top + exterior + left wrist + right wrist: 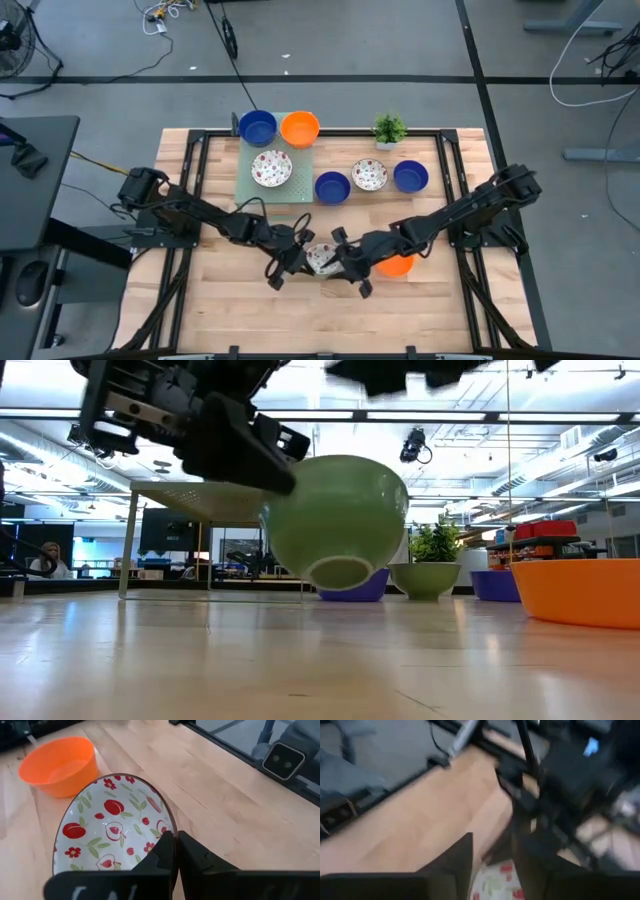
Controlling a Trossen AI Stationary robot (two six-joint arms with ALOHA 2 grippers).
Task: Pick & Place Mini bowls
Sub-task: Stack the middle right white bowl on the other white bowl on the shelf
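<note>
Left gripper (174,851) pinches the rim of a floral mini bowl (112,830), lifted and tilted off the table (240,300), near centre. Right gripper (352,268) at the bowl's 3 o'clock; fingers partly open. Orange bowl (398,265) farther at 3 o'clock.

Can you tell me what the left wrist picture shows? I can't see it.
The left gripper has its fingers shut on the rim of a white bowl with red flowers, held tilted above the wooden table. An orange bowl sits beyond it.
</note>
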